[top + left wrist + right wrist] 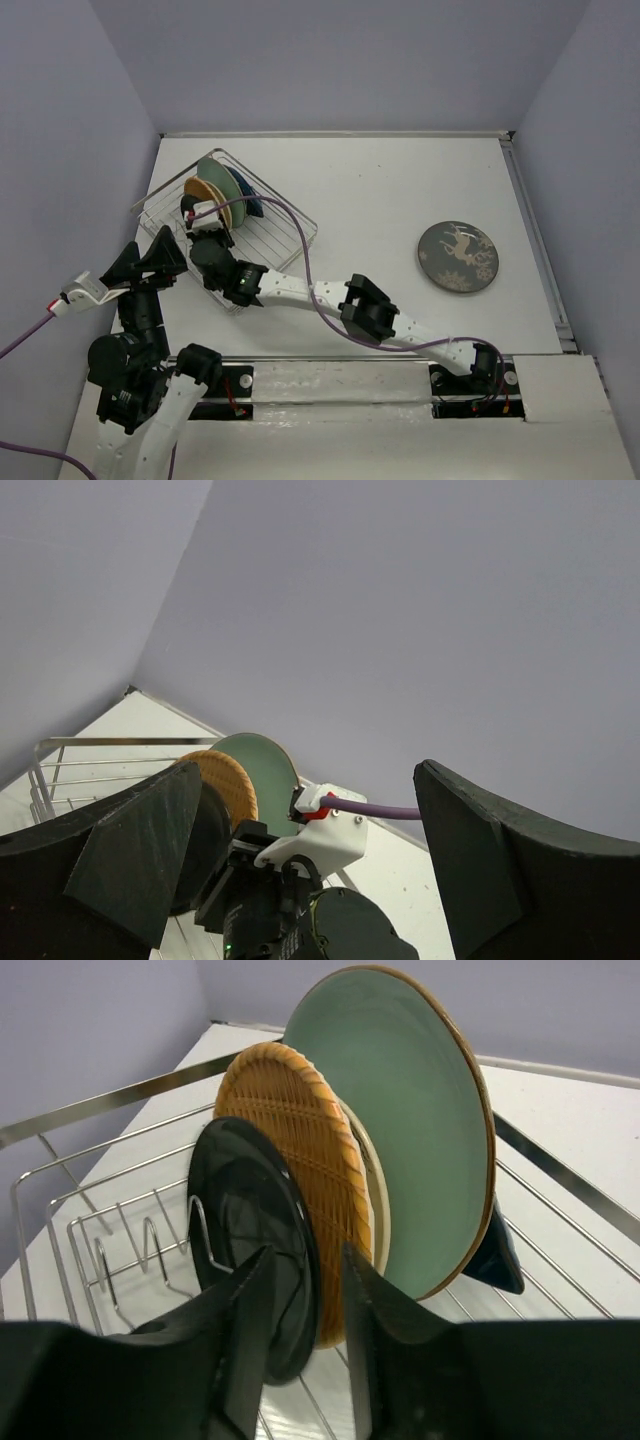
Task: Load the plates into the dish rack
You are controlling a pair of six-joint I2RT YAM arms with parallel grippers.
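The dish rack stands at the back left. Upright in it are the pale teal plate, the small cream plate, the orange plate and the glossy black plate; the dark blue plate leans behind the teal one. My right gripper is open, its fingers slightly apart on either side of the black plate's lower rim, which rests among the tines. The grey deer plate lies flat on the table at right. My left gripper hangs open and holds nothing, beside the rack's near left corner.
The right arm stretches diagonally across the table from its base to the rack, its purple cable looping over the rack. Bare tines stand left of the black plate. Walls enclose the table at the back and both sides.
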